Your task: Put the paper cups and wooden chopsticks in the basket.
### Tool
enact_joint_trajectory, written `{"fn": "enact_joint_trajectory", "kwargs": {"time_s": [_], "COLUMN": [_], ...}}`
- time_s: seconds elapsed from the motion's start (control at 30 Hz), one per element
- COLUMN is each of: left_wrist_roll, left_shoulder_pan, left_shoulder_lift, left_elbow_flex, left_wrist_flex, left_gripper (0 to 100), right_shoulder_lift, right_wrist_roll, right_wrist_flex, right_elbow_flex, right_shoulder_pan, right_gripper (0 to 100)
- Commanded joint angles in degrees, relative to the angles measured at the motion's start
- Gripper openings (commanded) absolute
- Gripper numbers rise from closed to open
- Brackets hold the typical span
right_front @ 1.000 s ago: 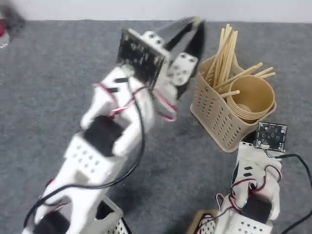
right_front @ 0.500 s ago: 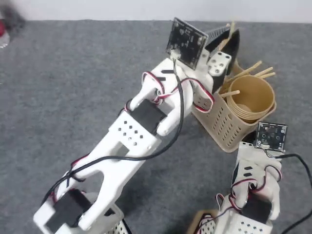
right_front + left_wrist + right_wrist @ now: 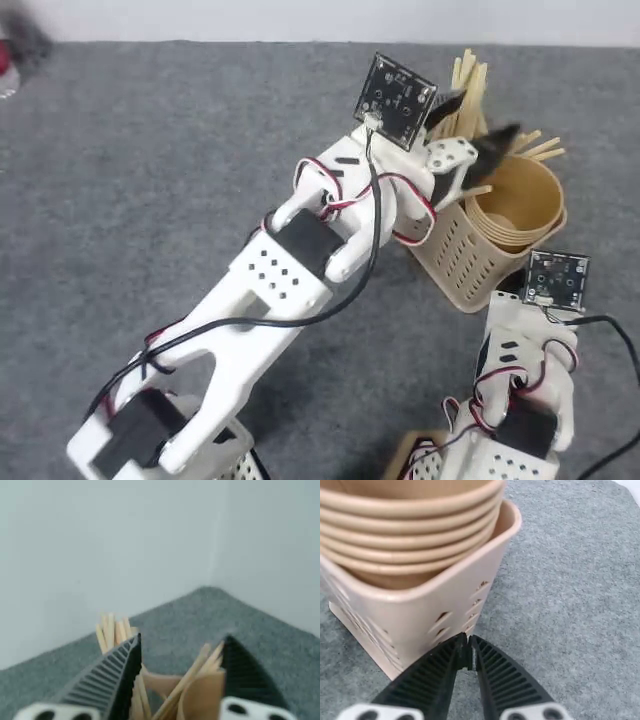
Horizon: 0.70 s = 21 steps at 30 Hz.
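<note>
I found no text, label, number or sign that I could read. The left wrist board (image 3: 397,97) and the right wrist board (image 3: 556,279) carried small pale marks, too small for me to make out as letters or figures.
</note>
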Motion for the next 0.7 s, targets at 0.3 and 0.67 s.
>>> {"fn": "enact_joint_trajectory", "kwargs": {"time_s": [0.3, 0.67], "left_wrist_roll": [0.09, -4.84], "left_shoulder_pan": [-13.45, -12.13], "left_shoulder_lift": [3.08, 16.97], "left_elbow_flex": [-3.56, -21.93], "left_wrist_flex": [3.16, 26.73], "left_gripper": [25, 23], "right_shoulder_lift": [-0.4, -0.4], "right_wrist_roll": [0.7, 0.7], "right_wrist_flex": [-0.66, -0.66], "right_elbow_flex": [-0.35, -0.35], "right_shoulder_pan": [-0.22, -0.22], "right_gripper": [0.9, 0.9]}}
